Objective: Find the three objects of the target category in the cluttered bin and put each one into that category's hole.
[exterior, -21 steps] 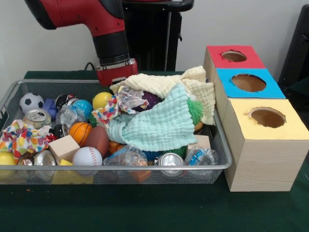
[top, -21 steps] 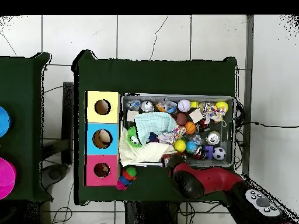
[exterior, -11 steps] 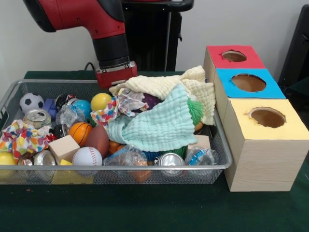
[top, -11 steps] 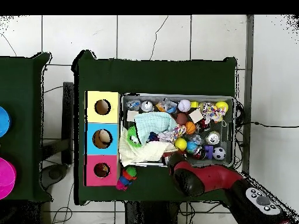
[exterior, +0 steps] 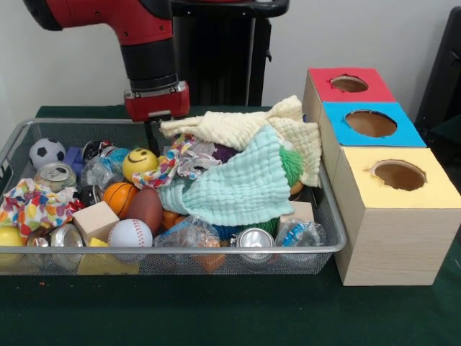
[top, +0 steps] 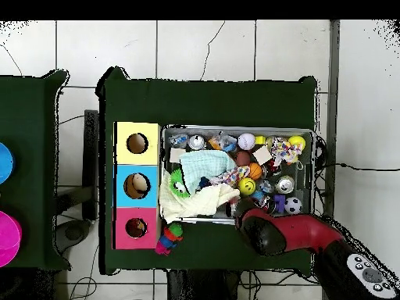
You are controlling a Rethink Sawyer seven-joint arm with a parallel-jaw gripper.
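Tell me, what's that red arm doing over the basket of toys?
The red arm's gripper hangs at the back of a wire bin crammed with balls, cans and cloths, right beside a yellow smiley ball. It isn't visibly holding anything. Next to the bin stand three boxes with holes on top: red, blue and yellow. A pale green cloth covers much of the pile.
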